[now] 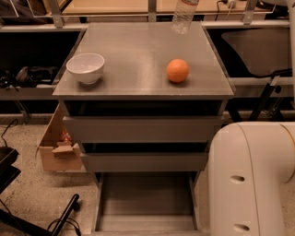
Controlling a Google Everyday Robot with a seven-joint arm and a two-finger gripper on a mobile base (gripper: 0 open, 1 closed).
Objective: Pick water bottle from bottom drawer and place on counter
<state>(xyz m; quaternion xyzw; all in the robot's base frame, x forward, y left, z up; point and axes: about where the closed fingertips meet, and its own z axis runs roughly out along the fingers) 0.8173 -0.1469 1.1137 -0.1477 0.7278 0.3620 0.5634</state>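
The water bottle (183, 16) hangs over the far edge of the counter (138, 50), slightly tilted, with its lower end well above the surface. Its cap end is cut off by the top of the view. My gripper is out of view above the top edge, so I cannot see its hold on the bottle. The bottom drawer (145, 198) is pulled out below the two upper drawers, and its flat grey floor shows bare.
A white bowl (85, 67) sits on the counter's left and an orange (177, 70) right of centre. My white arm housing (251, 179) fills the lower right. A cardboard box (57, 147) stands left of the cabinet. A tan wooden tabletop (115, 5) lies behind.
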